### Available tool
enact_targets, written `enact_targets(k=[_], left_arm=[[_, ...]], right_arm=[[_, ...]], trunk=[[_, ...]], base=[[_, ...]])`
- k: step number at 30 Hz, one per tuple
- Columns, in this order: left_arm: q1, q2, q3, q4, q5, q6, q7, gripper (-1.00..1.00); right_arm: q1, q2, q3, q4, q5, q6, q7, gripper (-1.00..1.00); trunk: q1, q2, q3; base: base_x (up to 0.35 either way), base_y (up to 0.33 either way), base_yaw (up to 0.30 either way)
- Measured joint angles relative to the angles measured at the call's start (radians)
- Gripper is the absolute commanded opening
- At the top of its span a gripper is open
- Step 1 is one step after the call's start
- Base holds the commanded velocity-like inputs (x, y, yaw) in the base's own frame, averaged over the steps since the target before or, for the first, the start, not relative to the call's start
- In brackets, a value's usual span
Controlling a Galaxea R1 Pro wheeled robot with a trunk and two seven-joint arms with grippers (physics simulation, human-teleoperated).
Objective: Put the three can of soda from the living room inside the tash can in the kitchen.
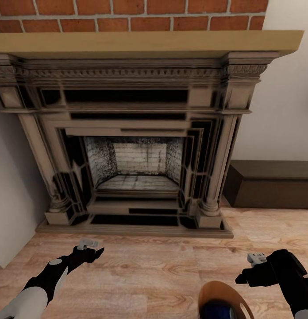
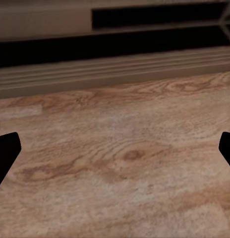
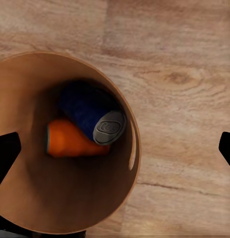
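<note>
The trash can stands on the wood floor at the bottom of the head view, between my arms and nearer the right one. Its tan inside holds a dark blue soda can with a silvery top, lying against an orange soda can. The blue can also shows inside the bin in the head view. A second orange can is out of view. My right gripper hangs open above and beside the bin, holding nothing. My left gripper is open over bare floor.
I face a brick-backed fireplace with a wooden mantel and a raised hearth step close ahead of the left gripper. A dark low ledge runs along the right wall. A white wall stands at the left.
</note>
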Motion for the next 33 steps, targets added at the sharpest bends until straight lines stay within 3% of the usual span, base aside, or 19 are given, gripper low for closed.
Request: enact_targets(k=[10,15,20,27,31,33], left_arm=[[0.000,0.000,0.000,0.000,0.000,0.000,0.000,1.00],[0.000,0.000,0.000,0.000,0.000,0.000,0.000,1.00],[0.000,0.000,0.000,0.000,0.000,0.000,0.000,1.00],[0.000,0.000,-0.001,0.000,0.000,-0.002,0.000,1.00],[0.000,0.000,-0.001,0.010,-0.002,-0.003,0.014,1.00],[0.000,0.000,-0.003,0.027,-0.003,-0.003,0.035,1.00]], right_arm=[[0.049,0.002,-0.002,0.001,-0.004,-0.001,0.003,1.00],[0.075,0.016,-0.015,-0.013,-0.004,-0.033,0.002,1.00],[0.133,0.058,-0.062,-0.084,-0.004,-0.102,-0.002,1.00],[0.246,0.115,-0.078,-0.217,-0.003,-0.122,0.000,1.00],[0.288,0.129,-0.081,-0.247,-0.003,-0.147,-0.005,1.00],[0.306,0.135,-0.088,-0.251,-0.003,-0.198,-0.030,1.00]], trunk=[[-0.038,0.070,0.041],[-0.058,0.105,0.064],[-0.077,0.140,0.083],[-0.104,0.189,0.106],[-0.119,0.217,0.118],[-0.126,0.231,0.125]], base=[[0.000,0.000,0.000],[0.000,0.000,0.000],[0.000,0.000,0.000],[0.000,0.000,0.000],[0.000,0.000,0.000],[0.000,0.000,0.000]])
